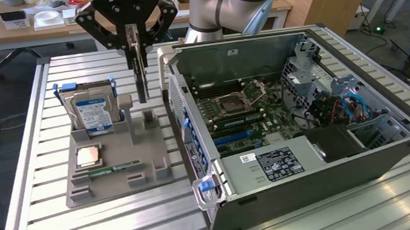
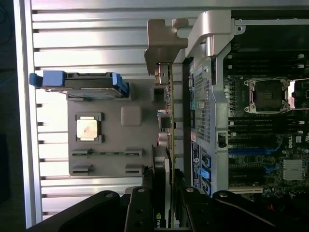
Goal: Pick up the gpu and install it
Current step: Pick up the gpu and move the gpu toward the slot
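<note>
The gpu [image 1: 141, 79] hangs edge-on, a thin card held vertically above the grey holder tray [image 1: 115, 182], clear of the tray's posts. My gripper [image 1: 135, 43] is shut on its upper end, one finger on each face. In the wrist view the gpu [image 2: 170, 121] runs as a thin green edge from between my fingers [image 2: 145, 198] out to its silver bracket [image 2: 161, 36]. It hangs just outside the side wall of the open computer case [image 1: 193, 149], beside the motherboard [image 1: 245, 109].
On the tray a silver hard drive [image 1: 93, 113] stands upright in blue rails, with a CPU [image 1: 89, 156] and a RAM stick [image 1: 117, 168] lying in front of it. The case's rim [image 2: 207, 53] rises close beside the card. Everything rests on a slatted aluminium table [image 1: 44, 215].
</note>
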`<state>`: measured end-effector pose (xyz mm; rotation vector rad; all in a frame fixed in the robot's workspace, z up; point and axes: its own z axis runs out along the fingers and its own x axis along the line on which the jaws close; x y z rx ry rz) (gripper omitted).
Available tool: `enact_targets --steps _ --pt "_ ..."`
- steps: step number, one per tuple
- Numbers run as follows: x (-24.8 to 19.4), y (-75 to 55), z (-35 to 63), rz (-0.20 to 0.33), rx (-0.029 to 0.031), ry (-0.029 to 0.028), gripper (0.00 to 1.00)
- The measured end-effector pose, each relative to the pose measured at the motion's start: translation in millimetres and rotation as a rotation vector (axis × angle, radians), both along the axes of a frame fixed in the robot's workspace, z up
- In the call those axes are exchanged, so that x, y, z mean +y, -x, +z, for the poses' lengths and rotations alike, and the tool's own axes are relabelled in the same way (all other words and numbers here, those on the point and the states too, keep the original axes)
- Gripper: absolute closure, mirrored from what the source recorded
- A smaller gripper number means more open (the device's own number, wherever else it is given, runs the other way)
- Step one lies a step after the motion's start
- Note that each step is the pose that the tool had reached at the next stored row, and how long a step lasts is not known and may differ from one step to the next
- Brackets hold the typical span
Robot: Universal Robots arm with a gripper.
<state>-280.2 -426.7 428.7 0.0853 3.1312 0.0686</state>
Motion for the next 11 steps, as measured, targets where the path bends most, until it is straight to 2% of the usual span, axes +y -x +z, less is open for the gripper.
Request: enact_targets --steps 11 --pt "0.0 -24.6 -0.1 0.0 0.0001 0.0 0.73"
